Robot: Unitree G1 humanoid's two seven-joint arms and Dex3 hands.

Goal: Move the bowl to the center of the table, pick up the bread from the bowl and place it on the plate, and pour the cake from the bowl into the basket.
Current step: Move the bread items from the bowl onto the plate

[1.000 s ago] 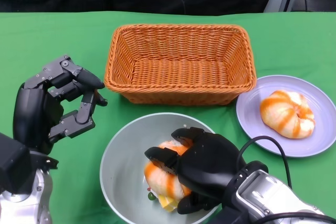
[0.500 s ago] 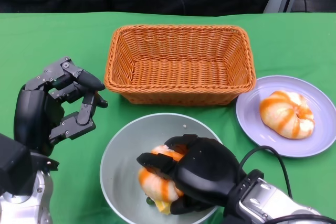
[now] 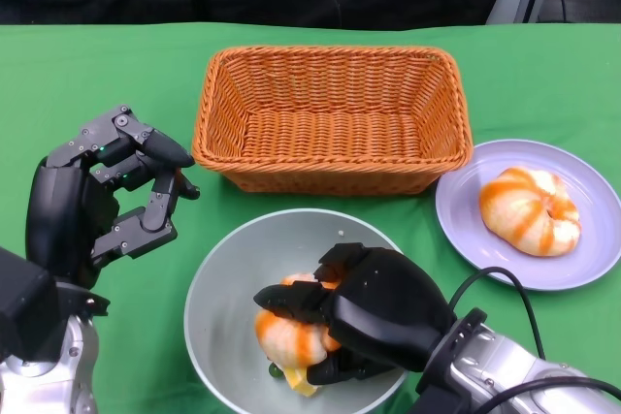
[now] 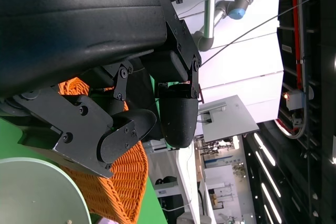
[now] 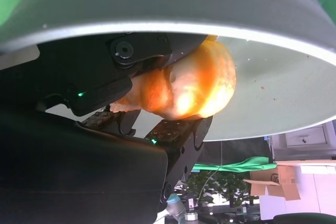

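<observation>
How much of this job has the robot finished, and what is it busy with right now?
One striped bread already lies on the purple plate, and the grey bowl sits near the table's middle, in front of the wicker basket. The right hand has its fingers around a second bread in the bowl. The basket holds nothing, so pouring remains. The left hand holds nothing.

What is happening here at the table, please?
The robot's right hand is inside the grey bowl, its fingers closed around an orange-striped bread; the bread is not yet out of the bowl. Another striped bread lies on the purple plate. The wicker basket behind the bowl holds nothing. The left hand hovers beside the bowl, gripping nothing.
</observation>
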